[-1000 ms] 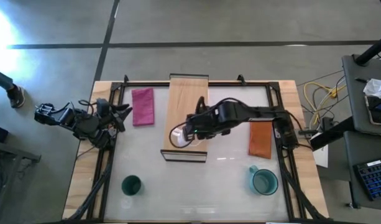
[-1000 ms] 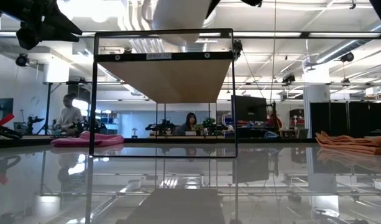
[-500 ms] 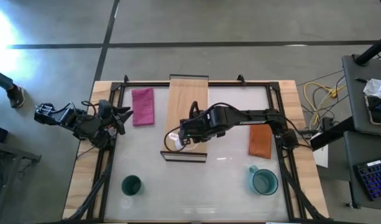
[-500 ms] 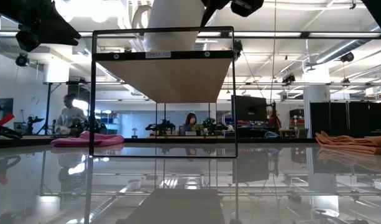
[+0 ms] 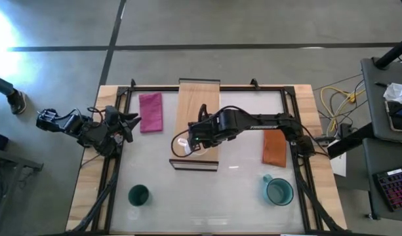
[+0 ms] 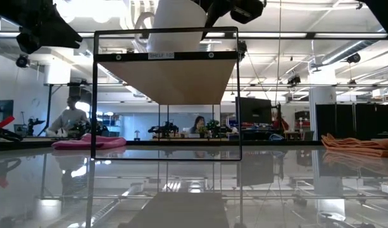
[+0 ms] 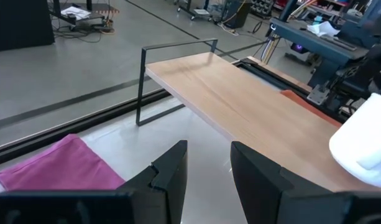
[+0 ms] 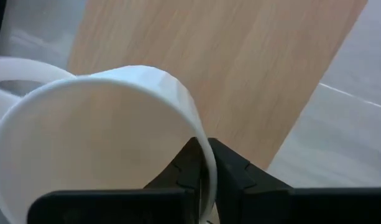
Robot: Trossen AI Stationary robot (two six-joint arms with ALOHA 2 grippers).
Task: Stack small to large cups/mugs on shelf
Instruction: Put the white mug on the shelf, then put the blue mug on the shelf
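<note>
The left gripper (image 5: 128,121) waits at the table's left edge beside the pink cloth (image 5: 151,112), fingers parted and empty. On the glass table's front side the dark green cup (image 5: 138,195) stands apart. The right gripper (image 5: 193,139) pinches the rim of the white mug (image 5: 185,145) — one finger inside, one outside — over the near end of the shelf (image 5: 196,108), apparently to set it upright. The teal mug (image 5: 278,191) stands front right, the orange cloth (image 5: 275,146) behind it.
</note>
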